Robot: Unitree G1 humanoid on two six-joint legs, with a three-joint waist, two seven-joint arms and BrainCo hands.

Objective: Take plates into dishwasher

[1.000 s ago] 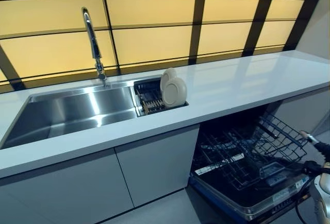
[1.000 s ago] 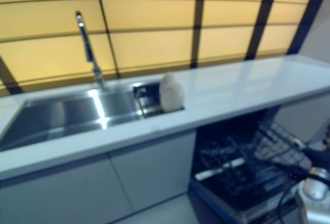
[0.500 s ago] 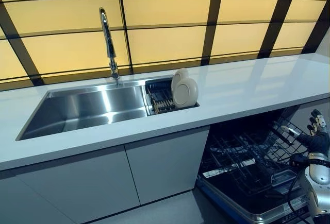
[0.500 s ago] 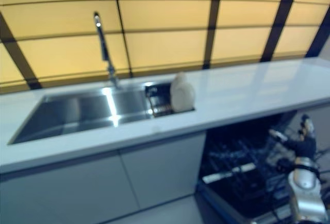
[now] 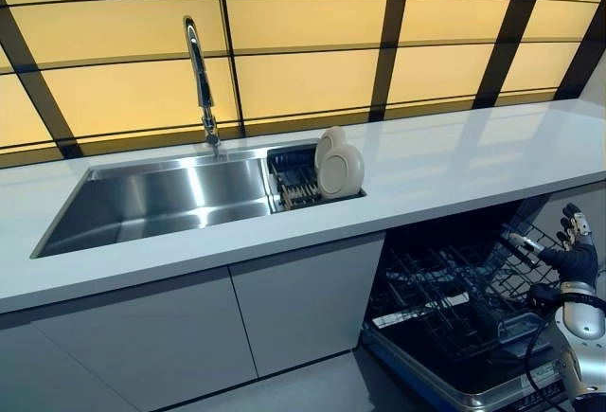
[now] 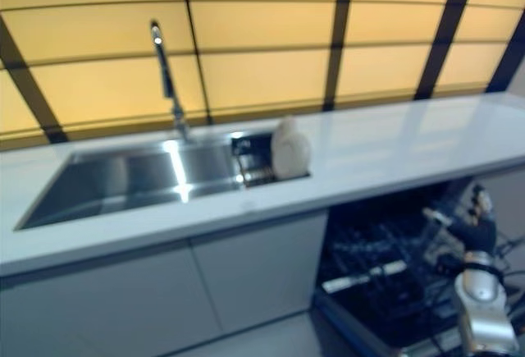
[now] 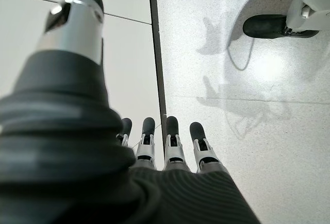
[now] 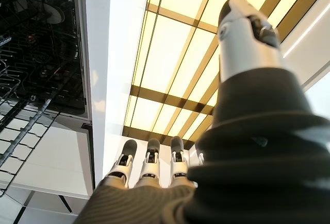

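Two cream plates stand upright in a dark drying rack set in the right end of the steel sink. Below the counter at the right, the dishwasher is open with its black wire rack pulled out over the lowered door. My right hand hovers over the right side of that rack, fingers straight and holding nothing. In the left wrist view my left hand hangs down over the floor, fingers straight and empty; it does not appear in the head views.
A white countertop runs the full width, with a tall chrome faucet behind the sink. Grey cabinet doors sit under the counter, left of the dishwasher. Yellow panels with dark bars form the back wall.
The camera swung to the left over the first half second, then held steady. My right hand moved level beside the dishwasher rack and has turned slightly.
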